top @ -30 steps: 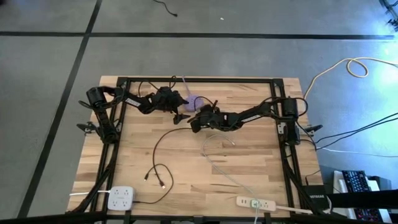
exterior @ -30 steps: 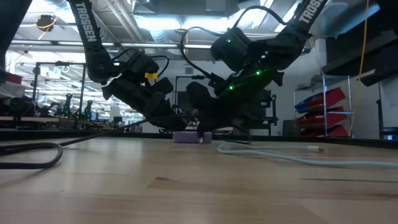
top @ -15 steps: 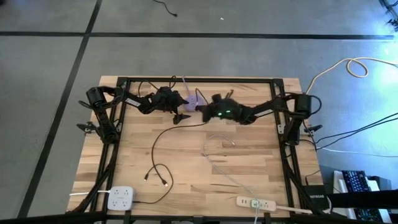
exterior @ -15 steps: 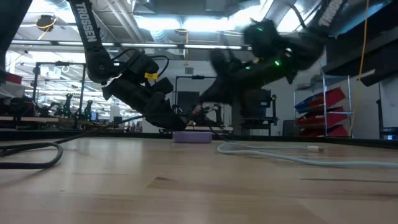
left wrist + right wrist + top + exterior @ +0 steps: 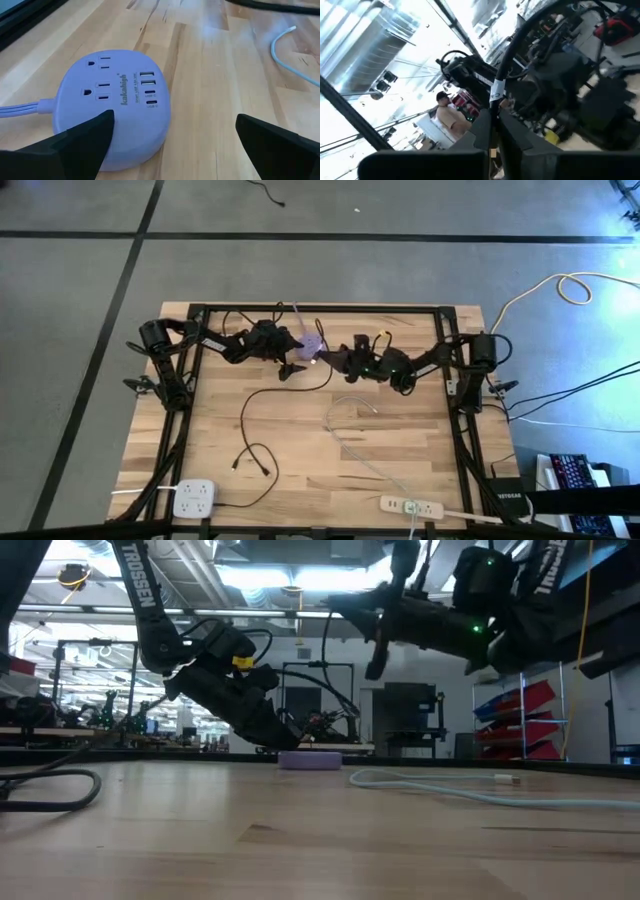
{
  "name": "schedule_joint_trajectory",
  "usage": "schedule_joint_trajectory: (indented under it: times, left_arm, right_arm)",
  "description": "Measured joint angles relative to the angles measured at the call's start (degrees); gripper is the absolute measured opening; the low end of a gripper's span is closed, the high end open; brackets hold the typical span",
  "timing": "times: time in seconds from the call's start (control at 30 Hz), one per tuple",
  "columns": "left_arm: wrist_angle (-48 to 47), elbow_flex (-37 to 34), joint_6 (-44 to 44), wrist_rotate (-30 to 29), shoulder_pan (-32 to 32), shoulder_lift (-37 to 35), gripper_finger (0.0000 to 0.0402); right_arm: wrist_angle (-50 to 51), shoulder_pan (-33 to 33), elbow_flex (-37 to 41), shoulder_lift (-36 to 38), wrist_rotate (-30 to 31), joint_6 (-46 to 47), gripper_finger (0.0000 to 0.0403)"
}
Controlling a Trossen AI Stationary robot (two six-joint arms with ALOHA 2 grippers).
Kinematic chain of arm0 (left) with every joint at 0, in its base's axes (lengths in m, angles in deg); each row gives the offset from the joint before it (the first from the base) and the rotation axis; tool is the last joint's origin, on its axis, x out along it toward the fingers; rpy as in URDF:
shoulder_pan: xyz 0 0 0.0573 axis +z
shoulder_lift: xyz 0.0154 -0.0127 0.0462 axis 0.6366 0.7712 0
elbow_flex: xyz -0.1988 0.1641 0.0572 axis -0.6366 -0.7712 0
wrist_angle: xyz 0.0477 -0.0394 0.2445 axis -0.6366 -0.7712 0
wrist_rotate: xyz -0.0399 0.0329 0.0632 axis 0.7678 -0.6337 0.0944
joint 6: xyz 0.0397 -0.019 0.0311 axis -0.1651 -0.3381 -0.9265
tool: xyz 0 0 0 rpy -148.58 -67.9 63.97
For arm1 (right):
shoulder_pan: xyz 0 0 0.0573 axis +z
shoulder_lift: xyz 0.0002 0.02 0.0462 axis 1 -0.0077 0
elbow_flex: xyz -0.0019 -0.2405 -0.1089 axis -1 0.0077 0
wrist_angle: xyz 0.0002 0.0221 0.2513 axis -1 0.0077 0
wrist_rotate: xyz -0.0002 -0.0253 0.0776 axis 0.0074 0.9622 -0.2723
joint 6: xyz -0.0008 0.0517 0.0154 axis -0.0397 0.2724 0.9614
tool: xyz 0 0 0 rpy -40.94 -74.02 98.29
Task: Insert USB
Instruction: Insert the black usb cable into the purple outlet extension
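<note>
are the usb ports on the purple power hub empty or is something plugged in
Empty. In the left wrist view the hub's USB ports all show open slots, and no plug sits in any of them.

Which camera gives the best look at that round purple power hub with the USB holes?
The left wrist view: the purple power hub sits large in its left half, outlets and USB ports readable. The high view shows only a small purple patch between the arms; the low view shows its thin edge; the right wrist view misses it.

Left tool (image 5: 170, 145) spread low; right tool (image 5: 325, 358) clamped aloft.
</note>
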Motion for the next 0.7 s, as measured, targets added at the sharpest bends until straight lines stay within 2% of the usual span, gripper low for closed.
schedule_joint_trajectory:
  times: [0.7]
  left_arm:
    - [0.0,0.02,1.09,-0.42,0.0,-0.02,0.04]
  right_arm:
    - [0.02,0.3,-1.58,0.06,-1.22,-0.48,0.0]
